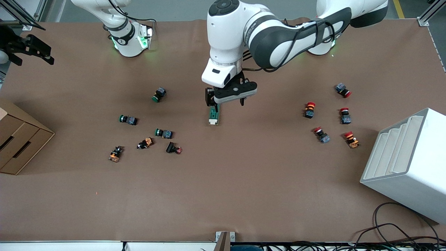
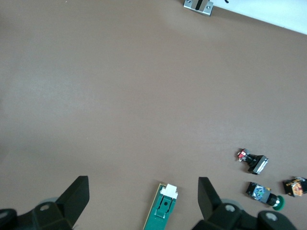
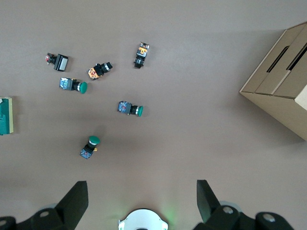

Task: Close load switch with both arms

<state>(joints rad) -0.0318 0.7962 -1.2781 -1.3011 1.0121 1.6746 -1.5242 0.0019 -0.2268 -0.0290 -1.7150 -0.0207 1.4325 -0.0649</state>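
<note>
Load switch (image 1: 213, 115) lying flat on the tabletop (image 1: 223, 181), partly hidden by the left hand (image 1: 230, 100), cream lever end poking out toward the front camera. Seen in the left wrist view between the two spread fingers (image 2: 76, 194), green body (image 2: 163, 211) running lengthwise down the gap, touched by neither finger. Left hand released, jaws wide, hanging well above the switch. Probably lined up this way so the fingers can drop on either side of the green body and pin it while the lever gets pushed; judged an approach, grasp not yet made.

Right hand (image 1: 26, 48) also released, fingers (image 3: 74, 199) spread, holding nothing, up high at the right arm's end of the tabletop, well apart from the switch. Waiting there, by the look of it. From its wrist camera, only a sliver of the switch (image 3: 5, 116) at the picture's edge, with the right arm's own green-lit base (image 3: 143, 220) below the hand.

Scattered green-capped and orange push buttons (image 1: 163, 132) lying between the right hand and the switch; red-capped buttons (image 1: 309, 109) toward the left arm's end, near a white stepped bin (image 1: 411, 164). Cardboard box (image 1: 17, 139) beneath the right hand's end. None crowding the switch, so a straight descent looks clear. Likely need next: firm hold by the left hand, then the right hand brought over to press the lever shut. Risk: the switch sliding or twisting on the tabletop if the fingers close off-centre.
</note>
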